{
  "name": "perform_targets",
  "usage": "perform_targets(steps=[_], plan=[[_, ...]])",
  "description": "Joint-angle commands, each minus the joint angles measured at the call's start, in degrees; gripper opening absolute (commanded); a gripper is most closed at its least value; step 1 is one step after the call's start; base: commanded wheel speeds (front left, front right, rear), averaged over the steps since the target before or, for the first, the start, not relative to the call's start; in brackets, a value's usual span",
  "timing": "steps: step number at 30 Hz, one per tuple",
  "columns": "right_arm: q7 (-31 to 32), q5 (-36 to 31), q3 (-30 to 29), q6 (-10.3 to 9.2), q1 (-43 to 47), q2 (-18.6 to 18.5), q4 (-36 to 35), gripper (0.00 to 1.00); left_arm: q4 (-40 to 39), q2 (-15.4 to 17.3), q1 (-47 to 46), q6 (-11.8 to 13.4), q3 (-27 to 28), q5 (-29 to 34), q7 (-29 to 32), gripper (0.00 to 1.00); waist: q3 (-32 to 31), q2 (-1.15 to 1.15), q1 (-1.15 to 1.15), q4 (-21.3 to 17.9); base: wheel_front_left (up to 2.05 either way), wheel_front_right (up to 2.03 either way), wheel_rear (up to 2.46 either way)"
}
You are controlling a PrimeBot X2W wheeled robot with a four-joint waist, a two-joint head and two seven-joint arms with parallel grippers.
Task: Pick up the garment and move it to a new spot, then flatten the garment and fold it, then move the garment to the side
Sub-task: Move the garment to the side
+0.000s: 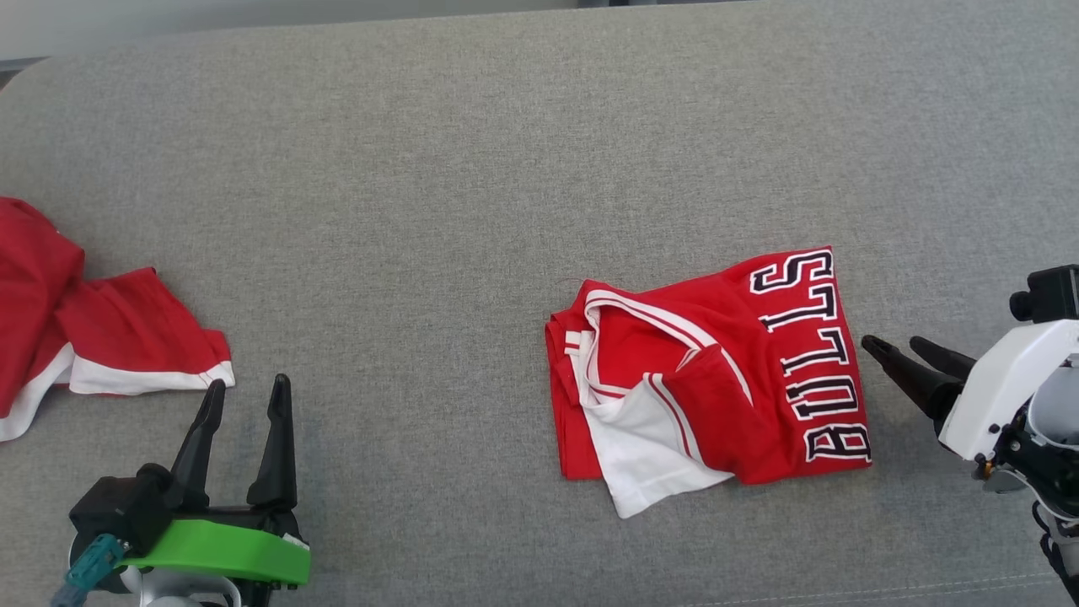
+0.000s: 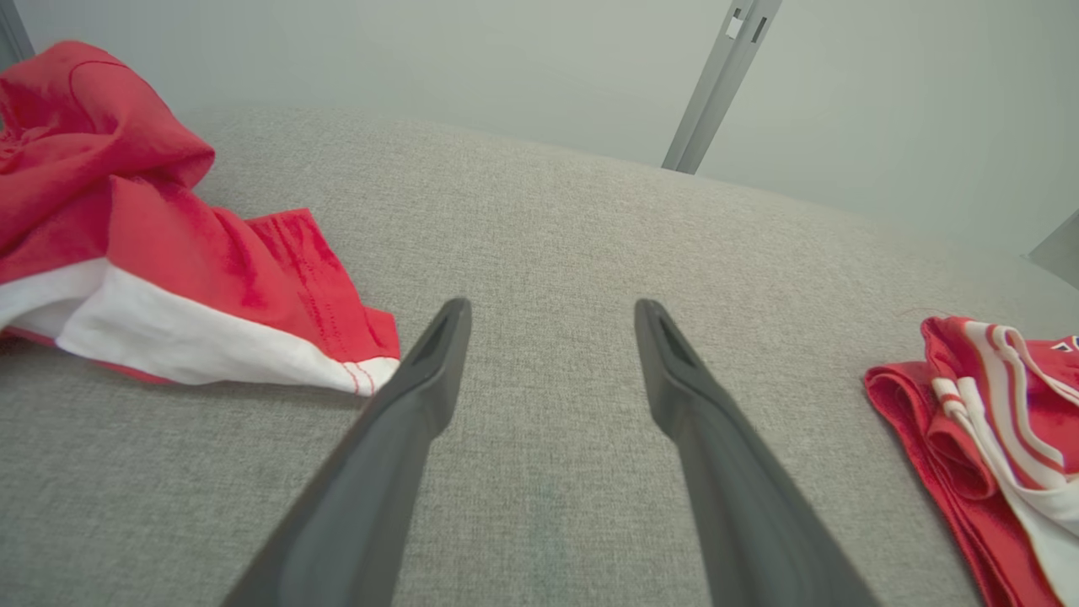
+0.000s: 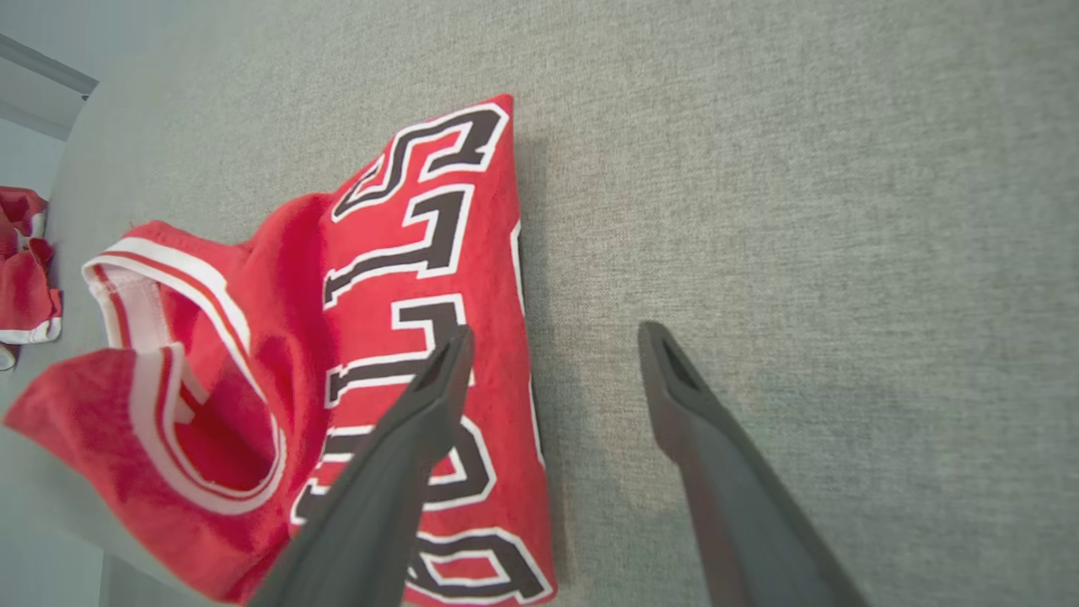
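Note:
The garment point(image 1: 716, 375) is a red jersey with white trim and dark lettering, lying folded on the grey cushion, right of centre. The right wrist view looks down on the garment point(image 3: 405, 354); the left wrist view catches the garment point(image 2: 995, 438) at its right edge. My right gripper point(image 1: 893, 346) hovers just right of the jersey's lettered edge, fingers open and pointing toward it, nothing between them. In its own view the right gripper point(image 3: 552, 333) straddles that edge from above. My left gripper point(image 1: 246, 388) stands open at the lower left, far from the jersey, and the left gripper point(image 2: 552, 308) holds nothing.
A second red and white cloth point(image 1: 76, 337) lies crumpled at the left edge of the grey cushion point(image 1: 472, 169), just beyond my left fingertips, and the cloth point(image 2: 152, 244) shows again by the left wrist. A grey metal post point(image 2: 716, 84) stands behind the cushion.

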Motion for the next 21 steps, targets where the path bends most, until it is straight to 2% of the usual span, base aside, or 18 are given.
perform_targets(steps=[1,11,12,13,17,21], plan=[[-0.1,0.4,0.0,0.02,-1.0,0.0,0.2,1.0,0.0,0.4,-0.9,-0.2,0.1,0.0,-0.1,1.0,0.3,0.0,0.0,0.2,0.0,0.0,0.0],[3.7,2.1,1.2,0.02,-5.9,3.7,9.0,0.98,0.8,-0.3,-1.7,-0.4,-0.2,0.0,-0.1,1.0,0.8,0.0,0.0,2.6,0.0,0.0,0.0],[4.1,2.4,1.4,0.02,-6.4,4.2,10.1,0.3,0.9,-0.4,-1.8,-0.4,-0.2,0.0,-0.1,1.0,0.8,0.0,0.0,2.7,0.0,0.0,0.0],[4.4,2.8,1.5,0.02,-6.9,4.6,11.3,0.0,1.0,-0.5,-1.8,-0.4,-0.2,0.1,-0.1,1.0,0.7,0.0,0.0,2.8,0.0,0.0,0.0],[3.7,5.7,2.3,0.02,-8.8,5.3,11.4,0.0,0.7,-0.8,-2.0,-0.3,-0.1,0.5,-0.1,1.0,0.6,0.0,0.0,2.2,0.0,0.0,0.0],[2.2,7.7,3.8,0.02,-8.8,3.6,8.4,0.0,0.3,-0.4,-1.3,-0.4,0.5,0.7,-0.1,1.0,0.0,0.0,0.0,-0.3,0.0,0.0,0.0]])
